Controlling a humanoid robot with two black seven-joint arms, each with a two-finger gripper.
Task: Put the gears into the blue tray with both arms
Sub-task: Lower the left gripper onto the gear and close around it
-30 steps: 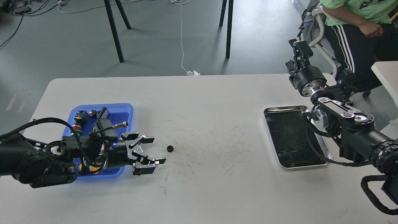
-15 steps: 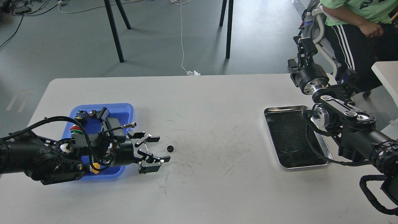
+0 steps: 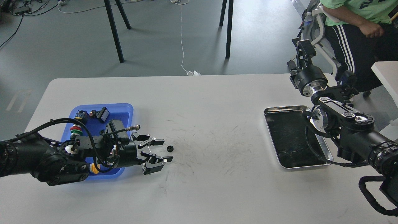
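One tiny black gear (image 3: 169,148) lies on the white table just right of the blue tray (image 3: 122,109). My left gripper (image 3: 164,151) reaches out over the tray's right edge and is open. Its two fingers stand on either side of the gear's near-left side, and the gear sits just beyond the fingertips, untouched. The tray holds colourful push-buttons and black connectors, partly hidden by my left arm. My right gripper (image 3: 303,51) is raised at the far right, beyond the table's back edge. It is dark and seen from the side, and I cannot make out its fingers.
A shiny silver metal tray (image 3: 268,112) lies at the right under my right arm's elbow. A seated person (image 3: 357,18) is at the top right beside a white side table (image 3: 387,73). Black stand legs (image 3: 113,31) rise behind the table.
My left gripper has slid to the right, out from over the blue tray, until its open fingers reach the gear. The right gripper shifted only slightly.
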